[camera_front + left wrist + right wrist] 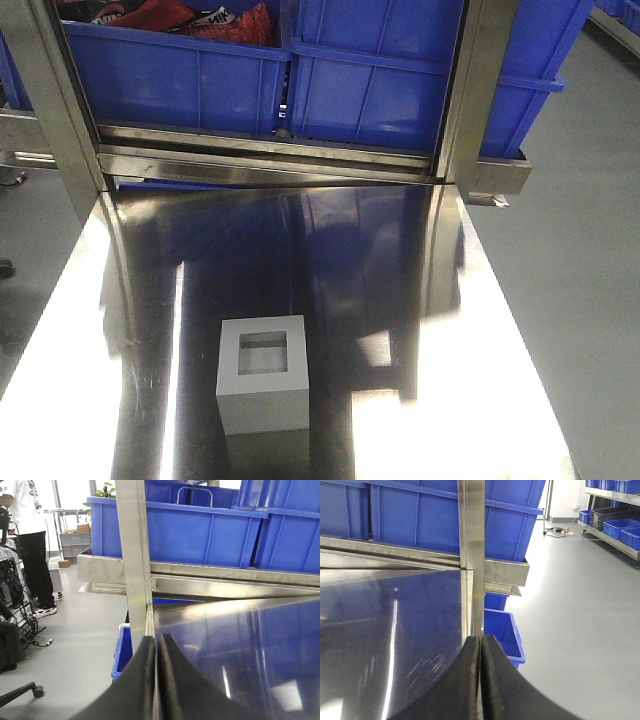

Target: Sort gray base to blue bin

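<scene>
Fingers of our left gripper [155,645] and right gripper [480,642]: pressed together, empty. Gray base [262,375]: recess up on steel table [450,330], near side, slightly left of centre; we judge the left arm nearer. Blue bin [375,90]: beyond the far edge.

1. The block [262,375], lower centre of the front view, is plain matte light gray with no pattern.
2. The bins [370,90] along the top are glossy bright blue.
3. The upper-left one holds red and black items [190,15].
4. The table [420,300] is silver steel, carrying blue reflections and white glare.
5. The left gripper [156,640] and right gripper [481,639] are matte black.
6. The floor [570,605] is pale gray.
</scene>
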### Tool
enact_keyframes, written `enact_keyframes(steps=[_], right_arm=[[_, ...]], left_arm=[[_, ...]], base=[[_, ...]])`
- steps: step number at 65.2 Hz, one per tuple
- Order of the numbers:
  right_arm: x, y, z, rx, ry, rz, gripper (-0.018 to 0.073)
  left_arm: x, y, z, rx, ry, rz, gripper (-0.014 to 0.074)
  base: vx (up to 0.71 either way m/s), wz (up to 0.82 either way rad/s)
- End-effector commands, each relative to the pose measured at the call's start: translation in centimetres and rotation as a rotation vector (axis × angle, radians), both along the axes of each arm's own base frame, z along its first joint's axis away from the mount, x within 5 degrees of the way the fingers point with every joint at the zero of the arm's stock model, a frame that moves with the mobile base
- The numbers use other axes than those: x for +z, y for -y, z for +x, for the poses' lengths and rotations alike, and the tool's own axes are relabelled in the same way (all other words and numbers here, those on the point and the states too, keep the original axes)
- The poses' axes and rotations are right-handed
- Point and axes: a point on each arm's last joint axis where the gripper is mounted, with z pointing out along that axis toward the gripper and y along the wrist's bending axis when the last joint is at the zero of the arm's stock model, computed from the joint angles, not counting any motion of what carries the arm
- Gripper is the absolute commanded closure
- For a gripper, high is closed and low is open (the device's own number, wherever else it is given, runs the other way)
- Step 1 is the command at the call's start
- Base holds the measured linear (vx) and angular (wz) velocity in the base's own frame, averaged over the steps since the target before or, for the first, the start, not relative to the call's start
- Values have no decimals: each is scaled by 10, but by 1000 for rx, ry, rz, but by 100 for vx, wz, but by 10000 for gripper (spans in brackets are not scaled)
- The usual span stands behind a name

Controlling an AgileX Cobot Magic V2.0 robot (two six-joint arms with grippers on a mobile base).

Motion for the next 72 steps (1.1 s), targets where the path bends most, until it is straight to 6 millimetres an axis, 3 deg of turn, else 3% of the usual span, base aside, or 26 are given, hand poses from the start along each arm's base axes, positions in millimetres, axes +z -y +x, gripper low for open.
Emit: enact_keyframes(steps=[1, 72], right_arm=[[2, 0, 0, 0, 72, -11, 568], [2, 0, 0, 0, 72, -11, 568]], left_arm=[[-2, 0, 0, -3, 59, -11, 602], [-2, 0, 0, -3, 59, -11, 602]], base=[[0, 0], [0, 0]])
